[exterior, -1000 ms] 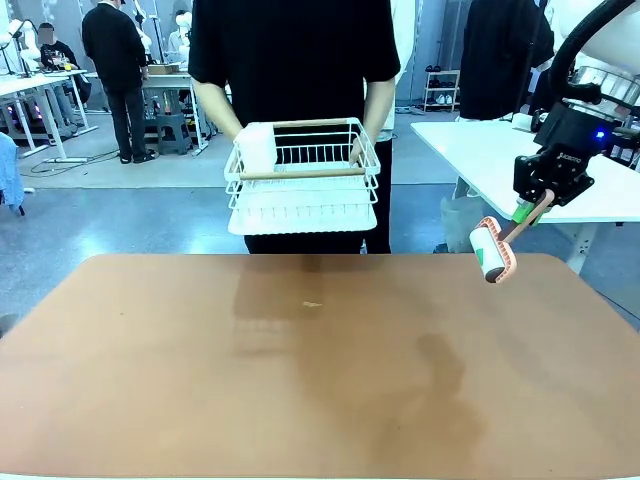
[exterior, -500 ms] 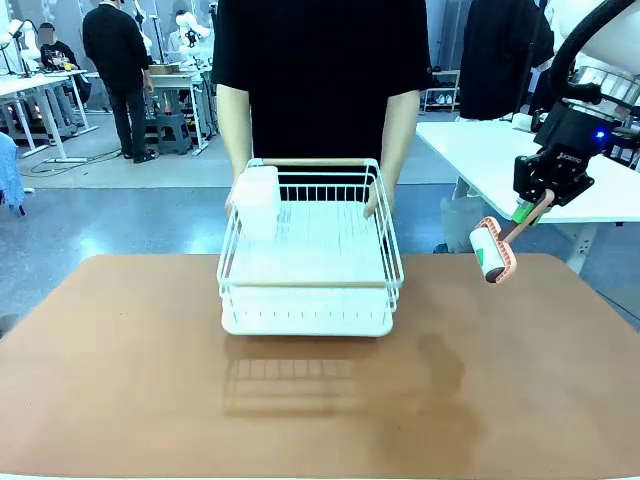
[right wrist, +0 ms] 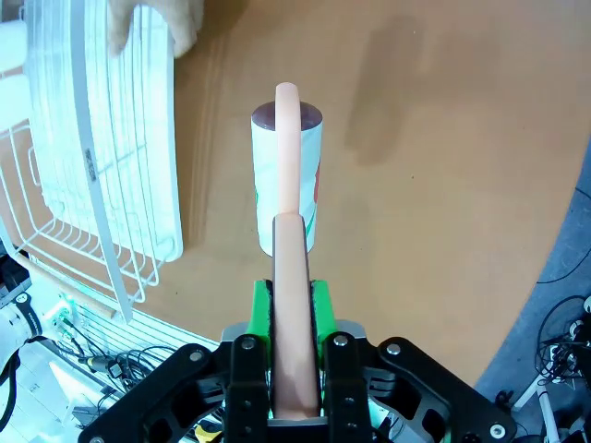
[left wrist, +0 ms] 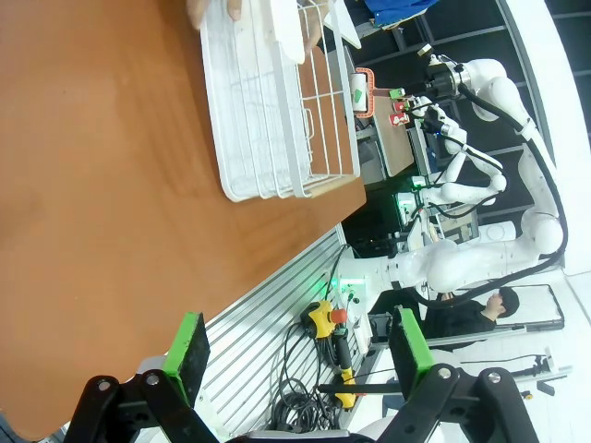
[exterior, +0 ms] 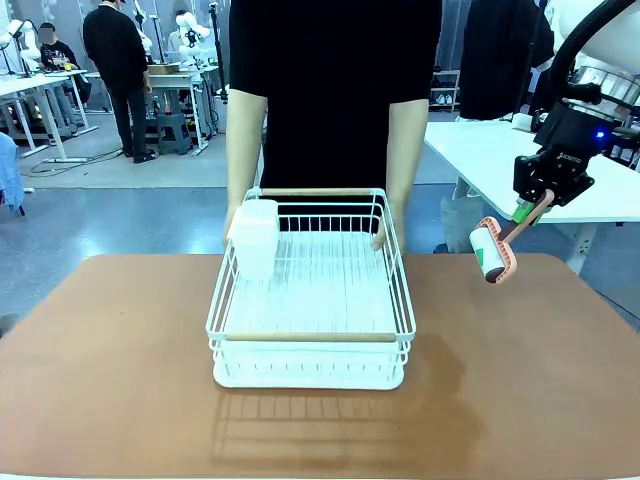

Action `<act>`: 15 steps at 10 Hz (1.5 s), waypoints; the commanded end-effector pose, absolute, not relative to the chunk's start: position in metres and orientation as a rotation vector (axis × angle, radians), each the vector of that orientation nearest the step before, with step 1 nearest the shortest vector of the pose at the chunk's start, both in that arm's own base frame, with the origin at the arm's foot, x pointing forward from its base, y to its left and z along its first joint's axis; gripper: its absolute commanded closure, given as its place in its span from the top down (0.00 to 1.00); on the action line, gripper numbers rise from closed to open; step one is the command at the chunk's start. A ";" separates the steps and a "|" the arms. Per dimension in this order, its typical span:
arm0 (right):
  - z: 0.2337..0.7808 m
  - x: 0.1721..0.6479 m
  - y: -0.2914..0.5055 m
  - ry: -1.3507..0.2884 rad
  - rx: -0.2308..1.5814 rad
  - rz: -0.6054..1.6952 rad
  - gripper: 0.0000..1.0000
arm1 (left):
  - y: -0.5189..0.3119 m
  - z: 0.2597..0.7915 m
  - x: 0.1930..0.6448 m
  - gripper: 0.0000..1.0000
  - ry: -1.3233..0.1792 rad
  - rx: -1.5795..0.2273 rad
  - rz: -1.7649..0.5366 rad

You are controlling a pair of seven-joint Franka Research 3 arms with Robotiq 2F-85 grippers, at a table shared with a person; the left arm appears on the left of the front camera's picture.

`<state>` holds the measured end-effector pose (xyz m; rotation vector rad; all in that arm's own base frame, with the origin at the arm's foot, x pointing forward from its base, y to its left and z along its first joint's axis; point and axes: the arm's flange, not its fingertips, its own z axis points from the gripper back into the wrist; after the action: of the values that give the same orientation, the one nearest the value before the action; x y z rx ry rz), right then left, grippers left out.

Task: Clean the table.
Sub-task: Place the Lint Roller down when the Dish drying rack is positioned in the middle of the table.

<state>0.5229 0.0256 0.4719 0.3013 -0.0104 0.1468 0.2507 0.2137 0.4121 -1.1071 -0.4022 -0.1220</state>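
Right tool (exterior: 521,213), clamped on the lint roller (exterior: 491,252) at frame right, risks striking the person's rack (exterior: 310,290) occupying the bench (exterior: 120,350) centre when sweeping.

We see the table (exterior: 120,390), a reddish-brown top with rounded corners. At its centre rests a white wire rack (exterior: 310,310) with a white tray base and wooden rails; a white cup-like container (exterior: 255,238) sits at the rack's 11 o'clock corner.
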 end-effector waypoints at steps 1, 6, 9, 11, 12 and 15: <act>0.475 0.522 0.027 -0.013 0.285 0.155 0.21 | 0.214 0.412 0.248 1.00 -0.429 -1.122 -0.145; 0.475 0.522 0.027 -0.013 0.285 0.155 0.21 | 0.214 0.412 0.248 1.00 -0.429 -1.122 -0.145; 0.475 0.522 0.027 -0.013 0.285 0.155 0.21 | 0.214 0.412 0.248 1.00 -0.429 -1.122 -0.145; 0.475 0.522 0.027 -0.013 0.285 0.155 0.21 | 0.214 0.412 0.248 1.00 -0.429 -1.122 -0.145; 0.475 0.522 0.027 -0.013 0.285 0.155 0.21 | 0.214 0.412 0.248 1.00 -0.429 -1.122 -0.145; 0.475 0.522 0.027 -0.013 0.285 0.155 0.21 | 0.214 0.412 0.248 1.00 -0.429 -1.122 -0.145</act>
<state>0.5229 0.0256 0.4719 0.3013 -0.0104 0.1468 0.2507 0.2137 0.4121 -1.1072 -0.4022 -0.1220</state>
